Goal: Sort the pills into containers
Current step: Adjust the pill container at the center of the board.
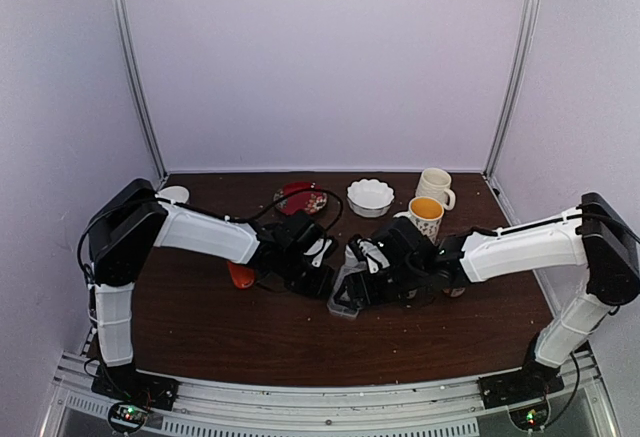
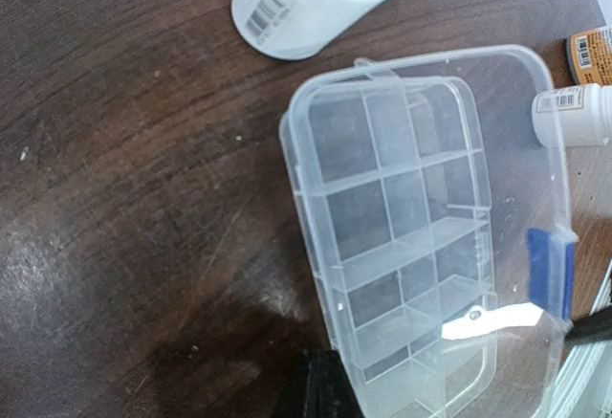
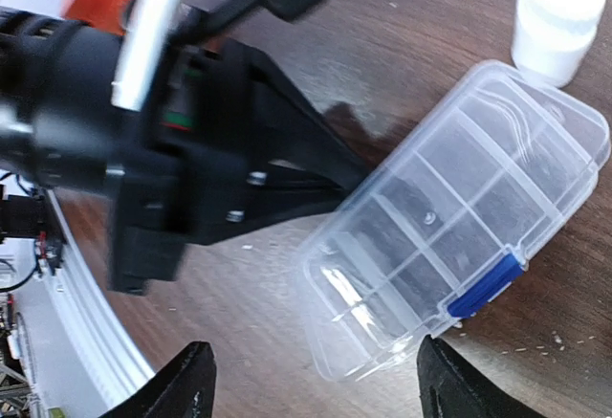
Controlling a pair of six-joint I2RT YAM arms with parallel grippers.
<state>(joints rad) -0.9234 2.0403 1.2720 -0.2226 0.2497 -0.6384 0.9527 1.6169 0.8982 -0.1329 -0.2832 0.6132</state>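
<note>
The clear pill box (image 3: 459, 217) lies flat on the dark table, its lid partly open and a blue latch (image 3: 486, 287) on one long side. Its containers (image 2: 382, 208) run in two rows. One tiny round speck, perhaps a pill (image 3: 429, 217), sits in a middle cell; I make out no other pills. My right gripper (image 3: 320, 385) is open wide, and its fingertips (image 3: 186, 380) flank the box's near end without touching it. My left gripper (image 2: 330, 394) is shut, its dark tip against the box's long edge. In the top view both grippers, left (image 1: 322, 282) and right (image 1: 358, 279), meet at the box (image 1: 345, 302).
A white bottle (image 2: 306, 2) lies beyond the box and a smaller white bottle (image 2: 574, 117) beside it. An orange item (image 1: 240, 275) sits left of the left gripper. A red plate (image 1: 300, 197), a white bowl (image 1: 370, 197) and two mugs (image 1: 430, 202) stand at the back.
</note>
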